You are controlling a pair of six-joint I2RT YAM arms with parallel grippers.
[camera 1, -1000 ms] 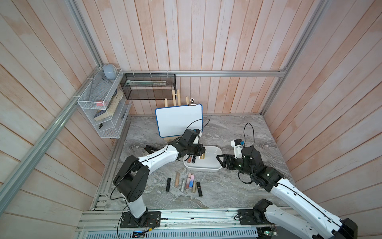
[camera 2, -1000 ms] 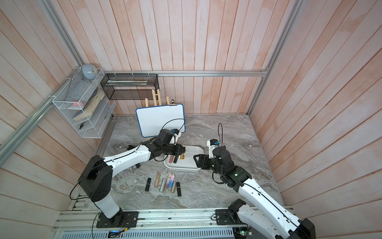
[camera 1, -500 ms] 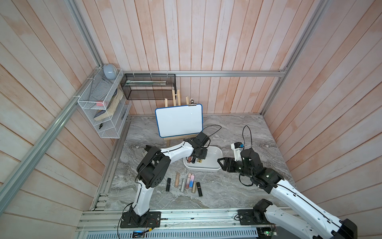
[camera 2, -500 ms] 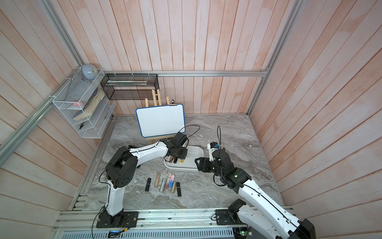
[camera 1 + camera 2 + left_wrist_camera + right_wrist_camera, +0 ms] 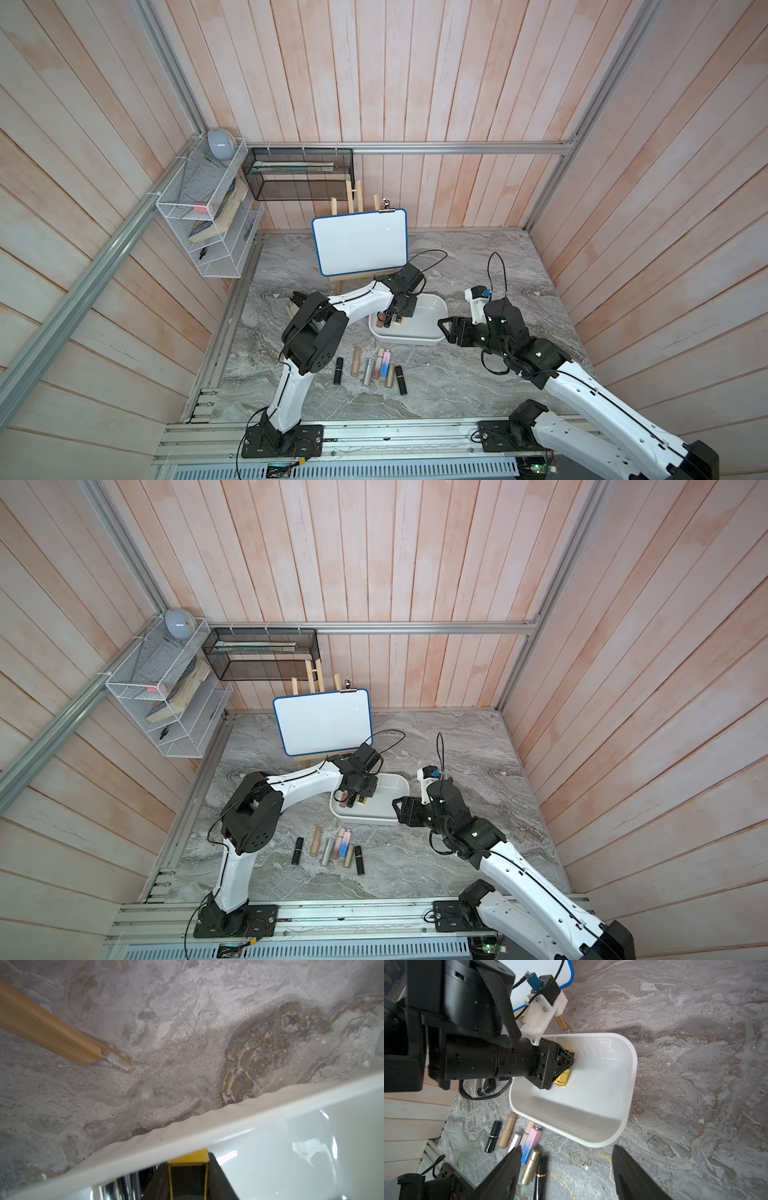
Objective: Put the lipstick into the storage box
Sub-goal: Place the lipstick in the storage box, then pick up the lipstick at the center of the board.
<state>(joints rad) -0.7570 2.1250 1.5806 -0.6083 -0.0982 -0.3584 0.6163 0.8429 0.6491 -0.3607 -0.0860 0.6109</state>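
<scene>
The white storage box sits mid-table. My left gripper reaches down into its left end, and its black fingers lie flush on both sides of a square gold-edged lipstick held low over the box floor. Beside it another lipstick lies in the box. Just outside the box's right front corner, well above the marble, my right gripper stands open with nothing in it. A row of several lipsticks lies in front of the box.
A whiteboard on a wooden easel stands right behind the box; one easel foot is near the box rim. A white wire rack and a black mesh basket hang at the back left.
My left arm swung its elbow in and carried the gold lipstick deeper and lower into the box. The right arm has hardly moved.
</scene>
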